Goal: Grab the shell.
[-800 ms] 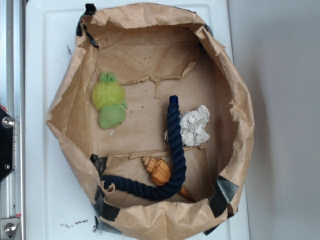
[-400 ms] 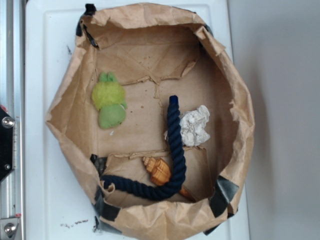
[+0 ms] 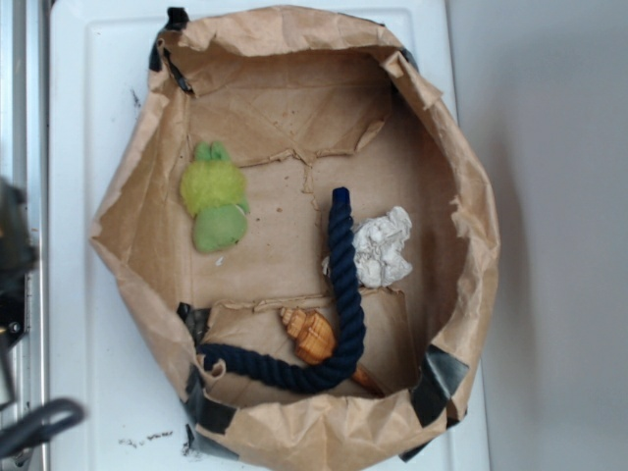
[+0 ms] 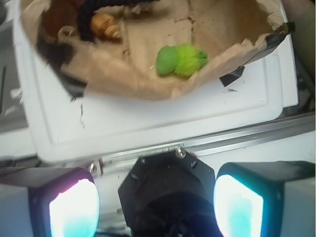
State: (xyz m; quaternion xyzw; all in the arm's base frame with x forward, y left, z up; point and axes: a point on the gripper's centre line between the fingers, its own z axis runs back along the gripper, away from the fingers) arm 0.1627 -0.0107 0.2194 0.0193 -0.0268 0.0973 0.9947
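Shell [image 3: 312,337] sits low in the bag [image 3: 461,211], close to its near edge, a small tan-orange spiral with ribbed whorls; its fat end points toward the bag's middle and its thin tip runs under the rope [image 3: 342,294]. From the wrist I see it [image 4: 105,25] at the top left, touching the rope's [image 4: 85,19] curve. The rope bends around it, one end near the bag's centre, the other by the lower left corner. A paper wad [image 3: 384,247] lies just beside the rope's upper stretch, and a green plush [image 3: 215,197] rests well apart toward the left wall. My gripper [image 4: 158,207] hangs outside the bag over the tray [image 3: 74,147] edge, fingers [image 4: 74,207] spread wide with nothing between them. On the exterior view I see only a dark blur of it [image 3: 20,294] at the left edge.
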